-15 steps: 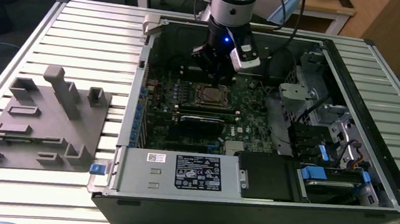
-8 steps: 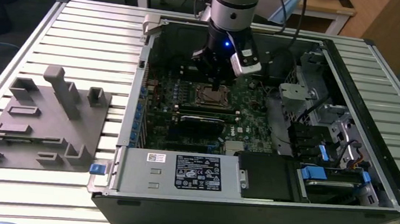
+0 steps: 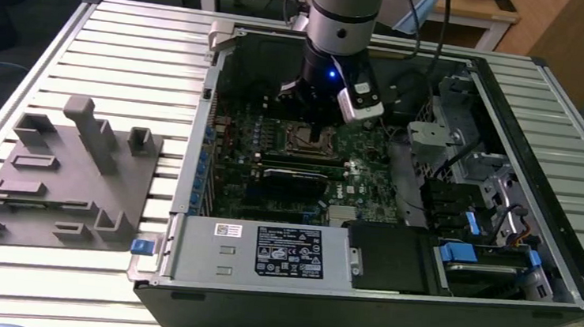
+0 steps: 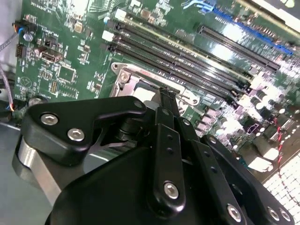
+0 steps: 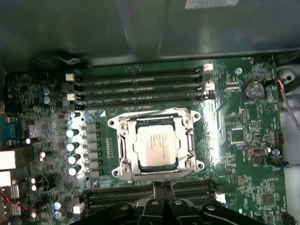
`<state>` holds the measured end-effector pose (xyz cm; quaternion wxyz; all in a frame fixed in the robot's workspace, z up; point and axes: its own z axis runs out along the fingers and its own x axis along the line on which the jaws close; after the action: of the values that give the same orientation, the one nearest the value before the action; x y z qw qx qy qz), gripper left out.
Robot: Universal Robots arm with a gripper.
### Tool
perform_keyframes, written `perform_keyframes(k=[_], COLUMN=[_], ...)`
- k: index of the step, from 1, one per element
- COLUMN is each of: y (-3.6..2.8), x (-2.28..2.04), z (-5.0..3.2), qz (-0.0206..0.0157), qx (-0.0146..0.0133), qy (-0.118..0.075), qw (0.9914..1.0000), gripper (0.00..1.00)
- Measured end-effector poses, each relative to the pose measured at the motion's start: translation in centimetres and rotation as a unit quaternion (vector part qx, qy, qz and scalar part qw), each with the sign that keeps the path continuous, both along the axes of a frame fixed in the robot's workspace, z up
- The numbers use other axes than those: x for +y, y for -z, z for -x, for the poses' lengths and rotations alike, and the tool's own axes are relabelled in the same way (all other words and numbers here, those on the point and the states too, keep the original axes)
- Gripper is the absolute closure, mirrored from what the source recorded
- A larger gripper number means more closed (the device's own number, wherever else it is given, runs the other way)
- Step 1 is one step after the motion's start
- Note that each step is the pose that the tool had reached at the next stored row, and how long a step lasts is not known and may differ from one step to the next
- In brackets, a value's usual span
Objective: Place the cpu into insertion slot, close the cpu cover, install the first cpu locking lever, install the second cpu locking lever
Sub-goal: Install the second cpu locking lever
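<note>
First wrist view gives us the cpu (image 5: 157,148) seated in the insertion slot (image 5: 123,154), with the cpu cover (image 5: 190,140) lying flat around it. Our gripper (image 5: 162,186) hovers just beside the socket, fingers pressed together, holding nothing.

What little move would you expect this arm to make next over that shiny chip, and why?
Probably a small descent toward the socket's edge to work a locking lever. In the first wrist view the cpu already lies in the insertion slot with the cpu cover framing it, and the gripper hangs close beside the socket, holding nothing visible. Whether either lever is latched, I can't tell.
</note>
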<state>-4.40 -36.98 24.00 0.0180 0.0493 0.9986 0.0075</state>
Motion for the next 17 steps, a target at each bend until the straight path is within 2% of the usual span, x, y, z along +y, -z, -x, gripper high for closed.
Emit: perform_keyframes(k=[4, 12, 17], y=[0.12, 0.66, 1.22], x=[-0.17, -0.40, -0.53], z=[0.23, 1.48, 1.95], qz=[-0.0001, 0.0000, 0.0000], qx=[-0.0001, 0.0000, 0.0000], qy=[0.000, 0.000, 0.000], qw=[1.00000, 1.00000, 1.00000], gripper=[0.89, 0.89, 0.89])
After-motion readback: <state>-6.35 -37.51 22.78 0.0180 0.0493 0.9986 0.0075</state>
